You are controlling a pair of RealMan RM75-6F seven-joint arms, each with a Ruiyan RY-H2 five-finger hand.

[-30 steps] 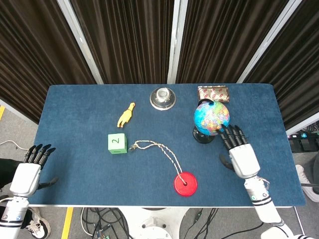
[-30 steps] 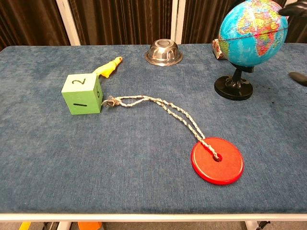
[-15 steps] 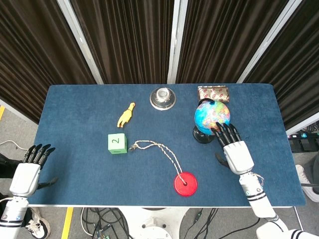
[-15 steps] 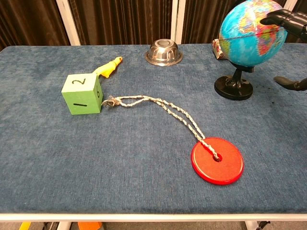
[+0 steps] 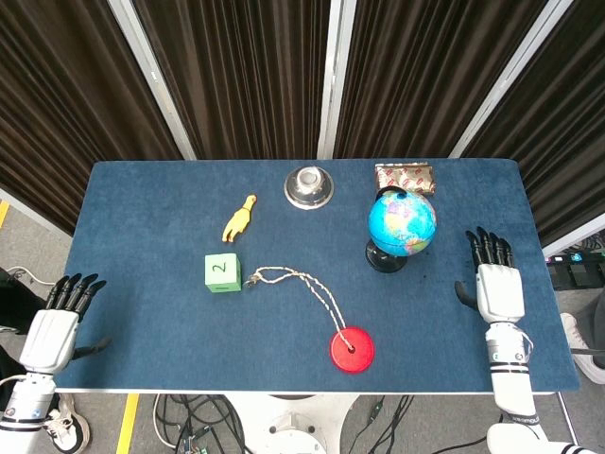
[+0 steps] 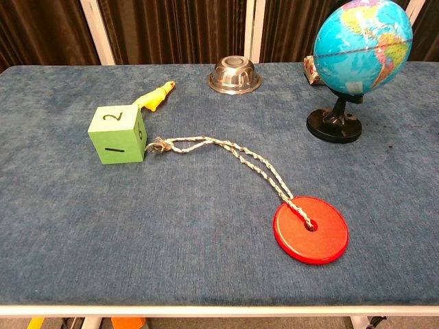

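Globe (image 5: 402, 222) upright on bench (image 5: 142, 208), nr back-right; steel bowl (image 5: 309, 185) beside it lies upside down. R hand (image 5: 495, 281) flat, fingers apart, holds nothing; L hand (image 5: 55, 322) same, off bench edge

The globe (image 5: 402, 222) is a small blue sphere printed with coloured landmasses, standing upright on a round black base at the right half of the bench (image 5: 142, 199), its ball tilted on a black arm. It stands free, with the right hand (image 5: 494, 284) well apart to its right, fingers (image 5: 487, 243) spread and holding nothing.
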